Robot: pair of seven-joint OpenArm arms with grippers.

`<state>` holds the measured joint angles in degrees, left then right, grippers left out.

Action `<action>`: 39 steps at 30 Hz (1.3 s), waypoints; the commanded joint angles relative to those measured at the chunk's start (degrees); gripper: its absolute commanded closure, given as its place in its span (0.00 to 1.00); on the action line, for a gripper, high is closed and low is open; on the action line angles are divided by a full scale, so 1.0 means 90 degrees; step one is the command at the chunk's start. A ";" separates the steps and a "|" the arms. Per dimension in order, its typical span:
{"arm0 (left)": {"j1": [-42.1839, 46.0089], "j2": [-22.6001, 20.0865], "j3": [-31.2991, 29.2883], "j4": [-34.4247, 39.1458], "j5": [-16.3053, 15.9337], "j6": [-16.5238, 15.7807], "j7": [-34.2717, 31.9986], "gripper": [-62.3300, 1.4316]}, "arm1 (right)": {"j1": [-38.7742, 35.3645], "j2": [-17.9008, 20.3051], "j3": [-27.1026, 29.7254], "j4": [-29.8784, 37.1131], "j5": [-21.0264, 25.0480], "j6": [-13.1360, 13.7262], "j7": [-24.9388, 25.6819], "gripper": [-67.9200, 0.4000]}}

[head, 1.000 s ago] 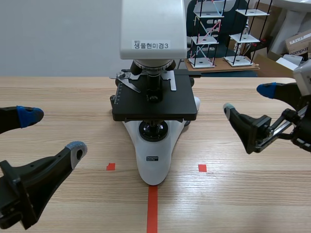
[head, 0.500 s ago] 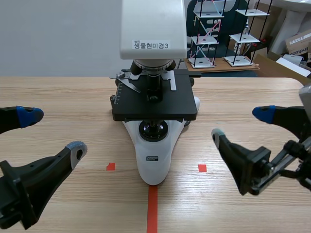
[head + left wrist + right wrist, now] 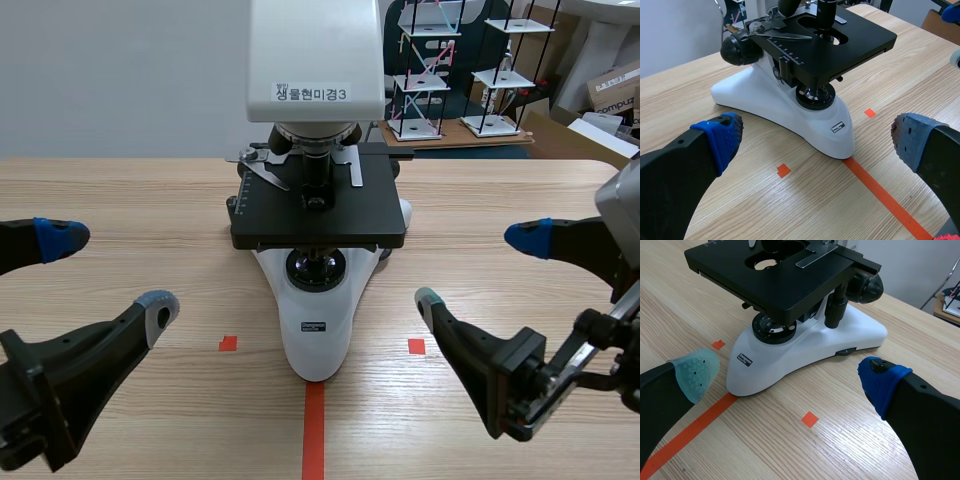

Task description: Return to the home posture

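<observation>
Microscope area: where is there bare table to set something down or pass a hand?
The table is bare on the far side at both flanks of the microscope, and on the near side between it and each open claw: left claw, right claw. The centre is crowded, where the black stage overhangs the wood.

Microscope (image 3: pixel 318 200) centre frame on table (image 3: pixel 120 190), base toward frame bottom. Left gripper (image 3: pixel 110 273) lower left, right gripper (image 3: pixel 478 269) lower right, flanking base, not touching. Racks (image 3: pixel 430 70) upper right, behind table.
</observation>
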<state>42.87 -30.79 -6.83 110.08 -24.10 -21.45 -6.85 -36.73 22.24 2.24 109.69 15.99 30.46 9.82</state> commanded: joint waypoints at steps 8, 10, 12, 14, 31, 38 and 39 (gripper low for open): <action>0.0027 0.0032 -0.0034 0.0036 -0.0063 -0.0012 -0.0070 0.00 | 0.0044 0.0034 0.0049 0.0070 0.0078 -0.0002 0.0015 0.10; 0.0027 0.0032 -0.0034 0.0036 -0.0063 -0.0012 -0.0070 0.00 | 0.0044 0.0034 0.0049 0.0070 0.0078 -0.0002 0.0015 0.10; 0.0027 0.0032 -0.0034 0.0036 -0.0063 -0.0012 -0.0070 0.00 | 0.0044 0.0034 0.0049 0.0070 0.0078 -0.0002 0.0017 0.10; 0.0027 0.0032 -0.0034 0.0036 -0.0063 -0.0012 -0.0070 0.00 | 0.0044 0.0034 0.0049 0.0070 0.0078 -0.0002 0.0019 0.10; 0.0027 0.0032 -0.0034 0.0036 -0.0063 -0.0012 -0.0070 0.00 | -0.0340 0.0034 0.0270 0.0070 -0.0381 0.0457 0.1171 0.09; 0.0027 0.0032 -0.0034 0.0036 -0.0063 -0.0012 -0.0070 0.00 | -0.0367 0.0034 0.0474 0.0070 -0.0498 0.0454 0.1275 0.08; 0.0027 0.0032 -0.0034 0.0036 -0.0063 -0.0012 -0.0070 0.00 | -0.0367 0.0034 0.0471 0.0070 -0.0498 0.0454 0.1263 0.08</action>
<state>42.87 -30.79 -6.83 110.08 -24.10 -21.45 -6.85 -40.64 22.26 6.33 109.67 10.52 34.74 20.64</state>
